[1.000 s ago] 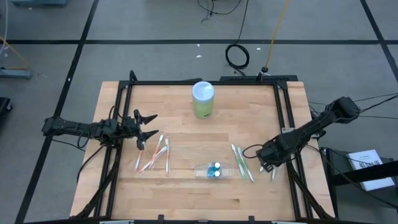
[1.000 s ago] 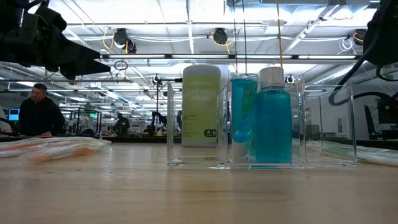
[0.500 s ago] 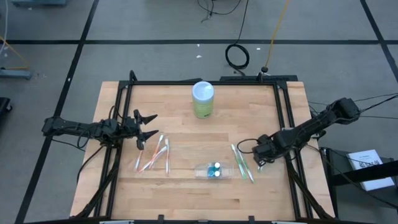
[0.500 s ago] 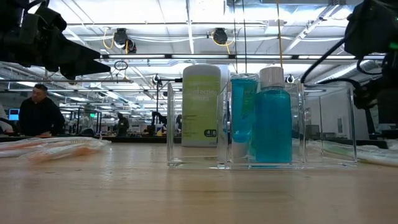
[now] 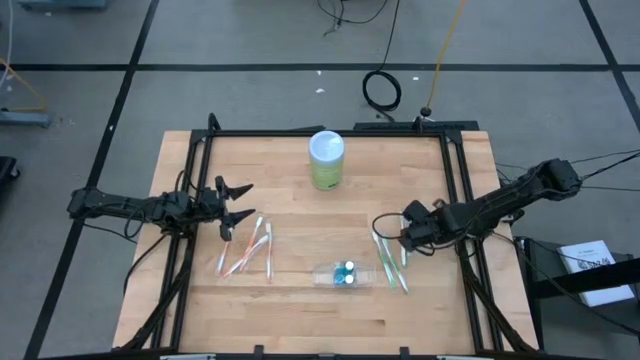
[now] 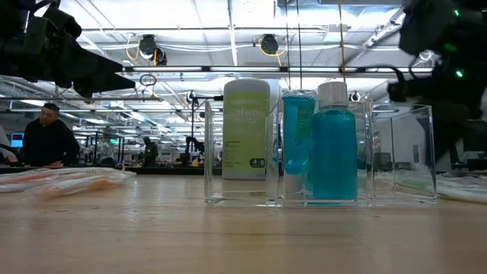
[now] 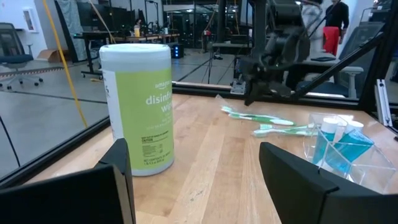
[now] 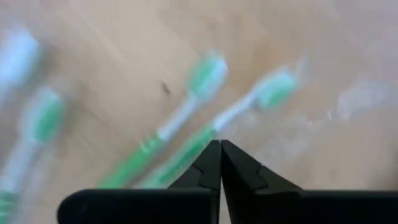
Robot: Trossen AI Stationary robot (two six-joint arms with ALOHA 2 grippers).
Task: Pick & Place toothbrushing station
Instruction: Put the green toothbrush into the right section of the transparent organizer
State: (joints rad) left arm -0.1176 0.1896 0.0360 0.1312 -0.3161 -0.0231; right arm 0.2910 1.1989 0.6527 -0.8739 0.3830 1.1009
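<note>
High view is showing the whole wooden counter (image 5: 300,300) at once: the left end effector (image 5: 235,205) is hanging over the counter's left edge with its fingers spread wide and holding nothing, while the right end effector (image 5: 408,228) is hovering toward the right edge, just above the green toothbrushes (image 5: 388,262) lying there. A second bundle, the orange toothbrushes (image 5: 247,250), is lying near the left end effector, the clear organizer (image 5: 342,274) with blue bottles is sitting between the two bundles toward the front edge, and the green wipes canister (image 5: 326,160) is standing upright near the back edge. The right wrist view is adding what the overhead cannot: the right end effector's fingertips (image 8: 219,158) are pressed together, gripping a green toothbrush, with green brush heads lying blurred on the wood beyond them. The left wrist view is looking across the counter past the canister (image 7: 138,109) to the right arm poised over the green brushes (image 7: 258,118), with the organizer (image 7: 345,149) beside them. The low view is revealing the room: a bright hall with ceiling lights, and a person (image 6: 47,137) in dark clothing sitting beyond the counter's far side.
</note>
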